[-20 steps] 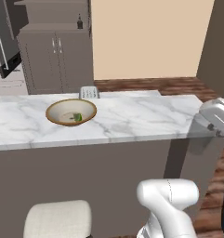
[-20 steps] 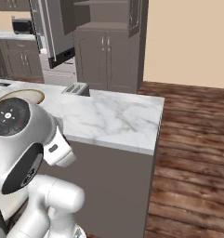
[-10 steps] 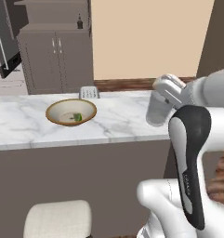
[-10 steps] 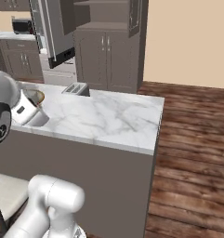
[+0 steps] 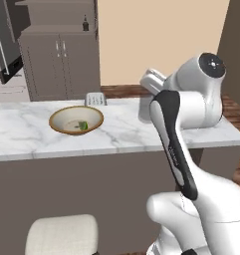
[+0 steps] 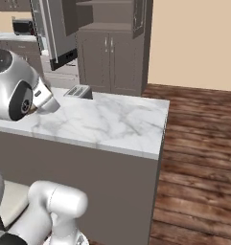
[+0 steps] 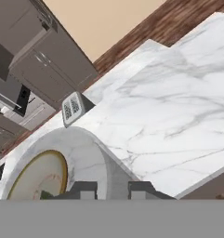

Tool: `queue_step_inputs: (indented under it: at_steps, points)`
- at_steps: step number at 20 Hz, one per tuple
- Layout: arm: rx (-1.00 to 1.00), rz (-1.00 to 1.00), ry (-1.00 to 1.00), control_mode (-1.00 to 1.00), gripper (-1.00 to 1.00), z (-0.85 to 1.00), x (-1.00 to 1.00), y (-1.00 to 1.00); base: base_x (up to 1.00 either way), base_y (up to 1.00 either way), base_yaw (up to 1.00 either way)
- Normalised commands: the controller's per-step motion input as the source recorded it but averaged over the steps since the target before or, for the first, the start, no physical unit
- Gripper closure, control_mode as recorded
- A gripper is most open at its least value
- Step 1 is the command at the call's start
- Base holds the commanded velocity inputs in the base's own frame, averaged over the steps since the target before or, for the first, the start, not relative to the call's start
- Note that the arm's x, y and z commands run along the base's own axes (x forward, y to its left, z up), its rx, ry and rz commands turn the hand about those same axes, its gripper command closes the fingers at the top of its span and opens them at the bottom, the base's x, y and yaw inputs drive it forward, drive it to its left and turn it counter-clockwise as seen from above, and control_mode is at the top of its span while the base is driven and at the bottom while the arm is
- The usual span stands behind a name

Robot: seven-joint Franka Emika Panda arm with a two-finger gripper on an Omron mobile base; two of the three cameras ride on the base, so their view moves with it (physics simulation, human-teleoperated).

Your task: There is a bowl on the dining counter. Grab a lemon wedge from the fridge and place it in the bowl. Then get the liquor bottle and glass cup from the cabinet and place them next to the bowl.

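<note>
A tan-rimmed bowl (image 5: 75, 119) stands on the marble dining counter (image 5: 22, 132) with a green lemon wedge (image 5: 83, 125) inside it. My gripper (image 7: 112, 190) is shut on the wall of a clear glass cup (image 7: 85, 148), held over the counter's right part, to the right of the bowl. In the hand view the bowl (image 7: 36, 176) shows through the glass. The cup (image 5: 144, 108) hangs just above the marble. The dark liquor bottle (image 5: 85, 22) stands on a shelf of the taupe cabinet (image 5: 61, 60) at the back.
A small silver toaster (image 5: 95, 98) sits at the counter's far edge behind the bowl. The fridge door (image 5: 4, 47) hangs open at far left. A pale stool seat (image 5: 61, 234) stands before the counter. Wood floor (image 6: 198, 158) lies to the right.
My arm has swung up and leftward from the right edge of the scene to over the counter, carrying the glass cup nearer the bowl. Bowl, toaster and bottle have stayed put.
</note>
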Motion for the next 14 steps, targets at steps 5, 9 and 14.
queue_step_inputs:
  at_steps: [5, 9, 14]
  points:
    - [0.00, 0.01, 0.08, -1.00, 1.00, -0.39, 0.51, 0.12, 0.00, 0.00, 0.00]
    - [0.00, 0.03, 0.02, -1.00, 1.00, -0.45, 0.33, 0.18, 0.00, 0.00, 0.00]
    - [0.00, 0.04, 0.00, -1.00, 1.00, -0.33, 0.19, 0.23, 0.00, 0.00, 0.00]
